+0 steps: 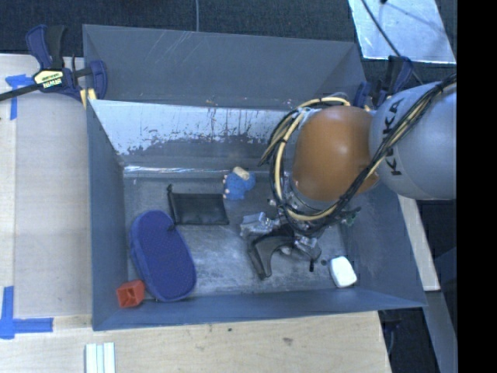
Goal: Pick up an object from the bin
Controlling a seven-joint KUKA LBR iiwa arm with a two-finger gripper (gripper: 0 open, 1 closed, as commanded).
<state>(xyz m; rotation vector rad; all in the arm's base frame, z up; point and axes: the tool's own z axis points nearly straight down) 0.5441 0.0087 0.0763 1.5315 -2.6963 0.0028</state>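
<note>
The grey metal bin holds only a few loose things, so the job here is settling cleanly on one of them. The silver arm with its orange-brown wrist cover reaches down into the right half of the floor. The large blue oval fabric pouch lies at the left, well apart from it. The flat black rectangular piece sits just beyond the pouch, towards the middle. The claw hangs low over the bin floor right of centre; whether it is spread or pressed together I cannot tell, and nothing can be seen held in it. The dark curved shape under it may be part of it or a thing of the bin. The small white rounded block lies nearest, just to its right by the front wall, and seems the likeliest pick. The small blue and cream lump rests near the back wall, and the little red-orange cube in the front left corner. A good grasp probably needs the claw centred over the white block before closing, clear of the sloping wall.
</note>
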